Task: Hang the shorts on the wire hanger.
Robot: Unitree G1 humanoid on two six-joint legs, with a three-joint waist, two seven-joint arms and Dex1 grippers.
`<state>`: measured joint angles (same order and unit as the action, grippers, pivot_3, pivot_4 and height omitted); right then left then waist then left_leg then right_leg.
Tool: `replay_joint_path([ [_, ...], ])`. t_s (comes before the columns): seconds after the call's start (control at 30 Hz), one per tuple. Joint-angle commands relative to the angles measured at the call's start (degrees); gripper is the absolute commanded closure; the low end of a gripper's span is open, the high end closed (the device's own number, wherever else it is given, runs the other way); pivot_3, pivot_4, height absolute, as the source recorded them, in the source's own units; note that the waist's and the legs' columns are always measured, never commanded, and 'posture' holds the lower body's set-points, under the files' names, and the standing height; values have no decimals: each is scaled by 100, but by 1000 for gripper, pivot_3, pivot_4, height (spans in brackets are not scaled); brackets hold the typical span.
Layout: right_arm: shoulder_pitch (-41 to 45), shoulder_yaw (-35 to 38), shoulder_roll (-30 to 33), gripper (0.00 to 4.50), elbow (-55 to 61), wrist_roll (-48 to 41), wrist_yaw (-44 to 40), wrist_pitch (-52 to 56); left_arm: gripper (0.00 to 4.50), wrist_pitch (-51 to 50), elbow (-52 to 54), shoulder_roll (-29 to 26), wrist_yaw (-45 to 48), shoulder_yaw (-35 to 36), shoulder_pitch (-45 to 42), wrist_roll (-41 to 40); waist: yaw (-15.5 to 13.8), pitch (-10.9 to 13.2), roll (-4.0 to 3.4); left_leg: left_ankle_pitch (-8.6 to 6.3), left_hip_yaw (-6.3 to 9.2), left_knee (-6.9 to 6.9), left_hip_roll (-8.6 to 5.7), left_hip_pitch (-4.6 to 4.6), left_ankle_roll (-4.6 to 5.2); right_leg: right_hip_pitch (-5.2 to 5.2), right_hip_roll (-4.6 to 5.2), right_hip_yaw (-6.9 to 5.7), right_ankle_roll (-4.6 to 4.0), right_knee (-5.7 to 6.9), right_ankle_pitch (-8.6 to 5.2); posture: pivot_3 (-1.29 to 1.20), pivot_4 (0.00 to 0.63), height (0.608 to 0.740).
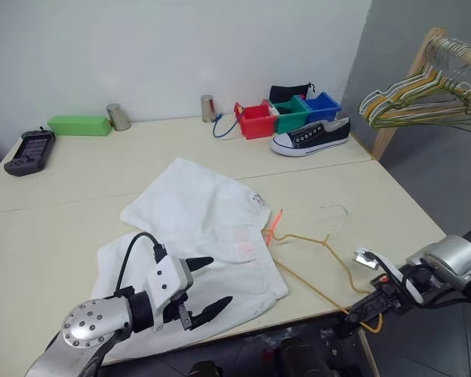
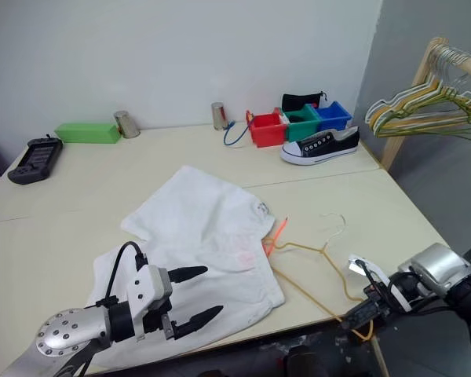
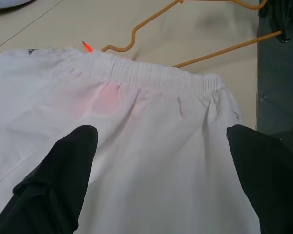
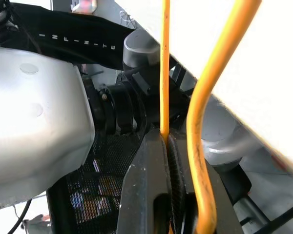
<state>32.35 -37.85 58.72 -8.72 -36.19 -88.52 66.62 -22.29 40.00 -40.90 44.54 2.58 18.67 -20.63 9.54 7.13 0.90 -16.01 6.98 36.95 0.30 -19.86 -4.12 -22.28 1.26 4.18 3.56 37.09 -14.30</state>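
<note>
The white shorts lie spread flat on the table, with the gathered waistband toward the wire hanger. The yellow-orange wire hanger lies flat just right of the shorts, its pale hook pointing to the far side. One corner of it sticks out past the table's front right edge. My right gripper is shut on the wire at that corner; the right wrist view shows the black fingers pinching the wire hanger. My left gripper hovers open over the near part of the shorts, nothing between its fingers.
A black and white shoe and red, green and blue bins stand at the far right. A wooden rack with a bunch of hangers stands right of the table. A green box, a metal cup and a black controller sit far left.
</note>
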Motion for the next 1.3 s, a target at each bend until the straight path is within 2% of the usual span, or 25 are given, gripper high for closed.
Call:
replay_joint_path([
  [0.03,325,4,-154,4500,-82,-43,-397,226,9,165,92,-31,53,-53,-22,59,-5,0,0,0,0,0,0,0,0,0,0,0,0,0,0,-108,44,740],
  [0.4,794,-90,-969,4500,-1071,257,-307,531,9,292,-2,-59,161,-97,-101,183,-27,-2,-2,0,3,0,1,-2,0,0,-2,-1,26,1,18,-96,37,740],
  [0.73,1503,504,-1915,4500,-2586,327,113,1193,9,358,-49,-45,149,-145,-146,263,3,-23,1,1,-1,3,17,8,1,3,-19,-1,7,4,29,-87,28,740],
  [1.03,1917,978,-2461,4500,-3400,376,375,1561,9,425,-84,-48,146,-184,-177,313,-2,-61,-50,1,1,1,18,1,2,0,-22,-1,20,7,40,-88,24,740],
  [1.3,2140,1351,-2766,4500,-4019,757,676,1024,9,436,-130,-65,167,-226,-270,328,10,-70,-64,1,1,1,17,0,2,-1,-22,0,20,7,40,-101,28,740],
])
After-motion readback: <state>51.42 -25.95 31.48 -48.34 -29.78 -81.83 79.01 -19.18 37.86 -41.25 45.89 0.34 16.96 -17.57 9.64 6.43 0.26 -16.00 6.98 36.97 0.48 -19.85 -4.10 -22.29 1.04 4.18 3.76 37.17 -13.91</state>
